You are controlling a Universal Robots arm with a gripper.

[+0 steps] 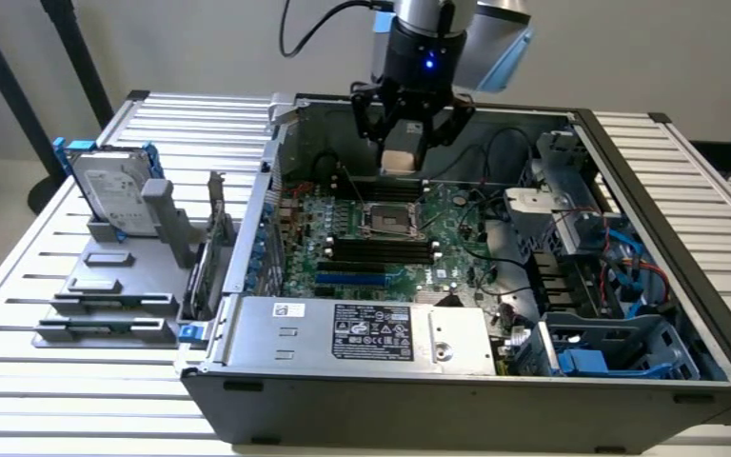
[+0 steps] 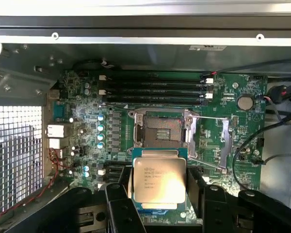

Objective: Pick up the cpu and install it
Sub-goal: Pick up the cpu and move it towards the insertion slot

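Above the open computer case point(image 1: 467, 400), the gripper point(image 1: 406, 145) hung over the motherboard point(image 1: 455, 259) with the cpu point(image 1: 399, 160) in its grasp. The fingers point(image 2: 117, 208) stood wide but were closed on the chip's opposite edges. The chip sat between their tips, well below the palm, its silver top turned up toward the wrist and well clear of the board.

The empty socket point(image 2: 162, 128) lay off to one side of the chip, not squarely under it, as far as I could judge. My worry was a descent from that offset, or with the chip slightly tilted or turned. Either could land a corner on the socket frame and bend the contacts. With so thin an edge gripped, a knock might also shift it.
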